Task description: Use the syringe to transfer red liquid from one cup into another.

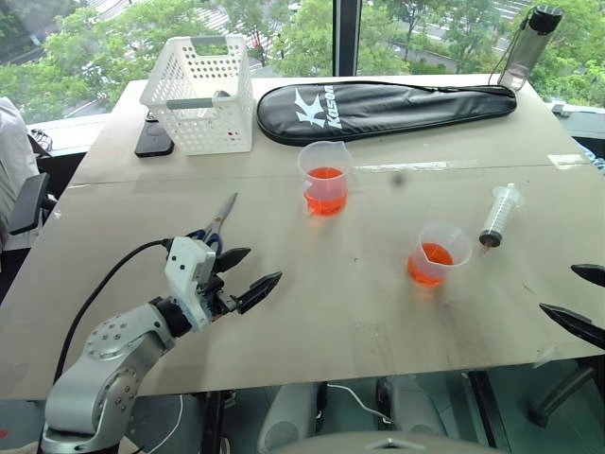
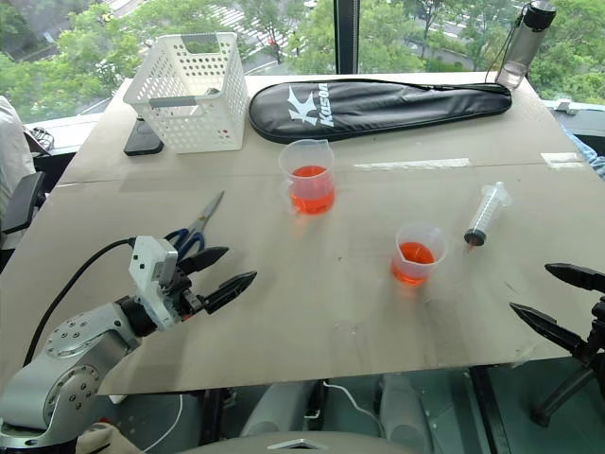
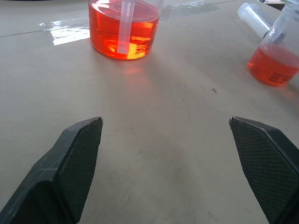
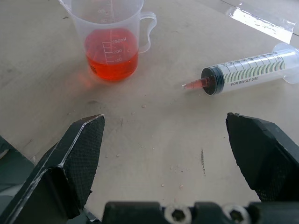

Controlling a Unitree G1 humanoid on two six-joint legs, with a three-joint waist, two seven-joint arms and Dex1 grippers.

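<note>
**Both grippers wide, syringe waiting on the table**

Right, the syringe (image 1: 498, 217) lies flat on the table (image 1: 359, 303), out to the right of the smaller cup (image 1: 438, 253) and apart from it, its red-tinted tip pointing toward the near edge. That cup holds a little red liquid (image 1: 427, 268) — so does the taller spouted beaker (image 1: 325, 177) further back, nearer the middle. The left gripper (image 1: 248, 277) hovers over the near-left table, fingers spread, empty, with scissors (image 1: 216, 223) just behind it. The right gripper (image 1: 582, 301) sits at the right edge — fingers spread too, nothing between them. Beyond stand a white basket (image 1: 200, 92) and a black racket cover (image 1: 388, 106).
</note>
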